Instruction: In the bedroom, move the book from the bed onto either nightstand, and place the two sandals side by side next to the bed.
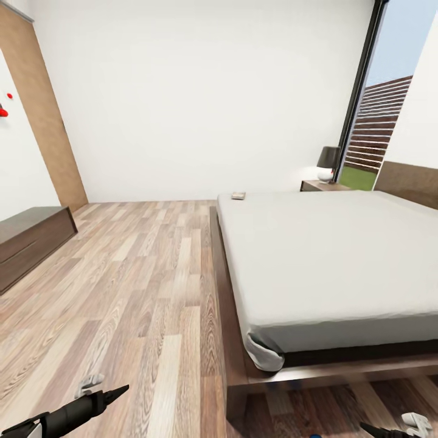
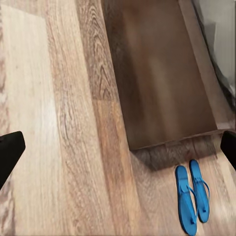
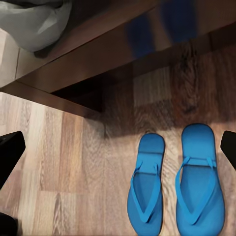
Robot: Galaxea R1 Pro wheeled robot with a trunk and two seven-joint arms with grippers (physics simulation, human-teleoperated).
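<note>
Both claws are hanging wide apart and empty. The two sandals (image 3: 172,179) are lying side by side on the plank floor (image 2: 59,147) just ahead of the right gripper (image 3: 118,147), beside the bed (image 1: 328,255) frame corner. The book (image 1: 238,196) is sitting on the mattress's far corner, well away from both, at the foot end.

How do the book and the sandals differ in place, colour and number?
The book lies on the mattress at its far corner; the sandals lie on the floor beside the bed frame. The book looks pale and small; the sandals are bright blue. The book is single; the sandals are a pair, side by side. Both lie flat.
</note>
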